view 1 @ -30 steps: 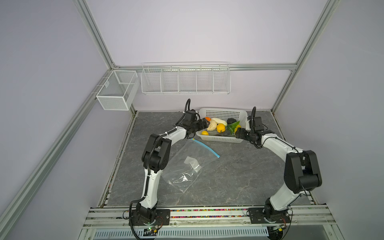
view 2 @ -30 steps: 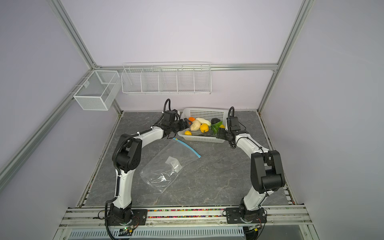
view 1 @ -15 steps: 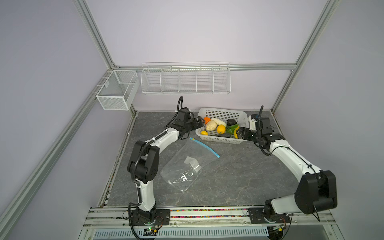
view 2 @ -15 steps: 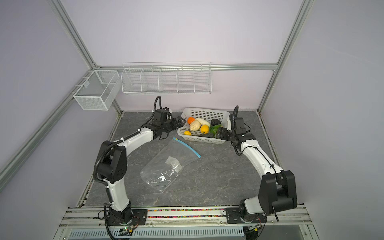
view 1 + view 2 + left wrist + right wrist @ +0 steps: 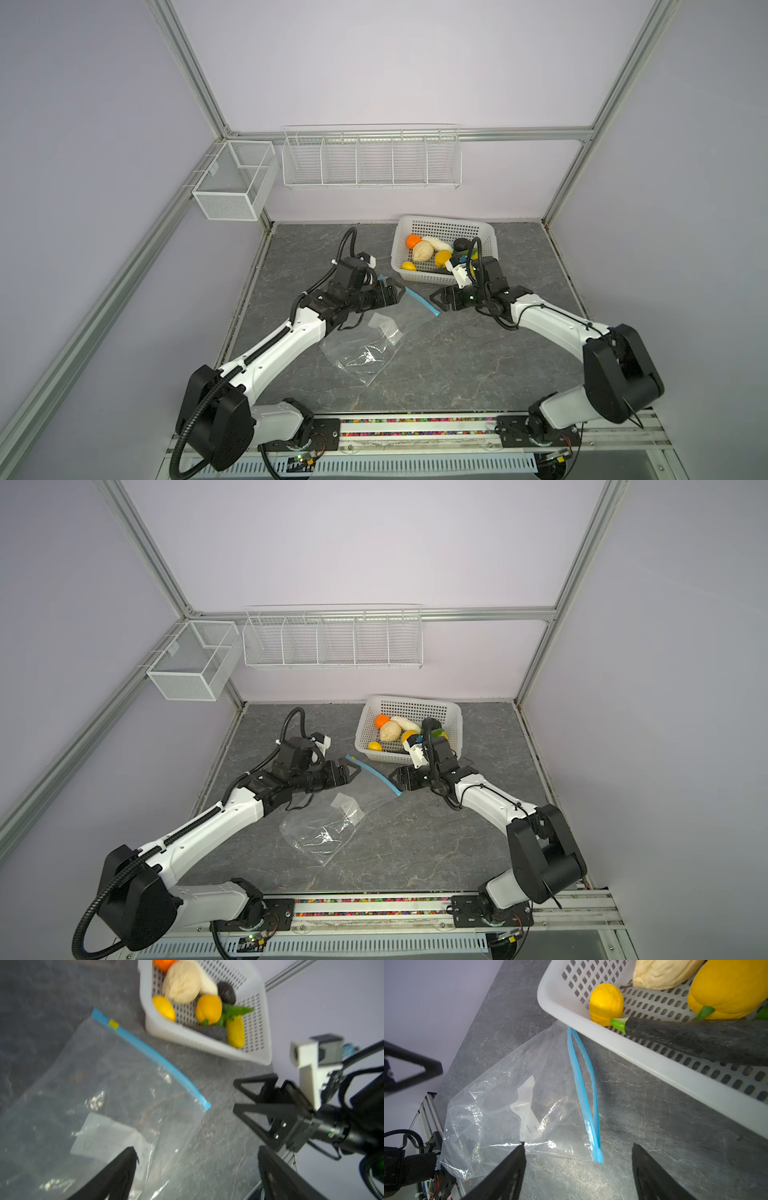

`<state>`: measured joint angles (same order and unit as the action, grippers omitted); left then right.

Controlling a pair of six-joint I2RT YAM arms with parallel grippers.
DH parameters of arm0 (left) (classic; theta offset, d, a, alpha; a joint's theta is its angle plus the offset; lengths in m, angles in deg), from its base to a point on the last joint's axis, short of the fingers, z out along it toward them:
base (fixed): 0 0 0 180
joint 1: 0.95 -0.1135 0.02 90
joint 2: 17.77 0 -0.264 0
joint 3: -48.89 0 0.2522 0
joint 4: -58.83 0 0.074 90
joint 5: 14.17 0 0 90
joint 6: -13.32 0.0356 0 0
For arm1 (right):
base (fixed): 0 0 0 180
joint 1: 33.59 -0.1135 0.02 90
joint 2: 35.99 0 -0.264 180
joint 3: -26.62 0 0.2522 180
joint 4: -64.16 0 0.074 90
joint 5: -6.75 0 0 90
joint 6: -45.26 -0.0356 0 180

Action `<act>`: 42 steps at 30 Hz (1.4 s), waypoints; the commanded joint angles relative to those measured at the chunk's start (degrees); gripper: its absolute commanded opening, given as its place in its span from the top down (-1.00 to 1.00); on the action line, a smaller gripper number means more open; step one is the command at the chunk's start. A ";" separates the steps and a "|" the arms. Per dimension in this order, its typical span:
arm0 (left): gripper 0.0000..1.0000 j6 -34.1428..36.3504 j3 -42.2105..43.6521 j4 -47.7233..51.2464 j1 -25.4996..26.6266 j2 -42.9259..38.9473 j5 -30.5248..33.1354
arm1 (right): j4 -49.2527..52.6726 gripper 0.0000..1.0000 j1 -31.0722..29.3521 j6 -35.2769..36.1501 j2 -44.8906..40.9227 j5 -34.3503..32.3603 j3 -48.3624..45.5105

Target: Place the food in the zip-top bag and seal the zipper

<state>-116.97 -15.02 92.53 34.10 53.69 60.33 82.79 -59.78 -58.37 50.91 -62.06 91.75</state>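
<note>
The clear zip-top bag lies flat on the grey table, empty, with a white label patch. Its light-blue zipper faces the basket, and its two strips stand slightly apart. The yellowish tip is at the far end. The food lies in the white basket: orange, yellow, cream and dark pieces. My left gripper hovers open over the bag's left zipper end. My right gripper is open at the zipper's near end. Neither holds anything.
The basket's near wall stands just beyond the zipper. A wire rack hangs on the back wall and a mesh box on the left wall. The two grippers face each other closely across the zipper.
Both arms have pulled back from the basket toward me and now hover above the two ends of the bag's zipper. The bag and food have not moved.
</note>
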 commanded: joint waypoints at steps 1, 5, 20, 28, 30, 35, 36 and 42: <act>-0.87 -5.64 4.80 1.30 1.48 -5.03 -1.39 | -2.97 -0.62 -1.35 3.12 2.38 2.54 0.42; -0.90 -7.46 6.98 5.79 2.39 -11.45 -2.75 | -0.67 -0.63 -2.78 4.98 6.56 2.51 2.02; -0.96 -4.95 8.69 15.00 -0.33 -20.69 2.63 | 1.34 -0.56 -9.11 4.42 12.80 9.22 4.89; -0.98 -3.54 8.71 15.19 -0.51 -19.21 3.99 | -6.26 -0.48 -16.80 -1.32 12.40 10.96 1.68; -0.96 -2.68 7.98 15.15 -0.68 -17.80 4.43 | -9.09 -0.46 -19.20 -3.23 12.45 10.88 0.76; -0.86 -0.61 4.98 15.64 -0.95 -11.92 5.85 | -20.33 -0.43 -23.86 -5.83 11.00 10.99 -5.64; -0.85 -0.23 4.15 15.86 -1.02 -10.37 6.50 | -22.50 -0.44 -24.54 -5.48 10.70 11.08 -7.07; -0.87 0.82 -5.93 21.44 -1.30 0.23 10.86 | -27.58 -0.48 -25.00 -2.70 6.82 7.18 -13.06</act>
<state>-117.69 -15.72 110.00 33.12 50.63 67.74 60.62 -85.05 -62.50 61.13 -52.99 80.23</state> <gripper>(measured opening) 0.932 0.739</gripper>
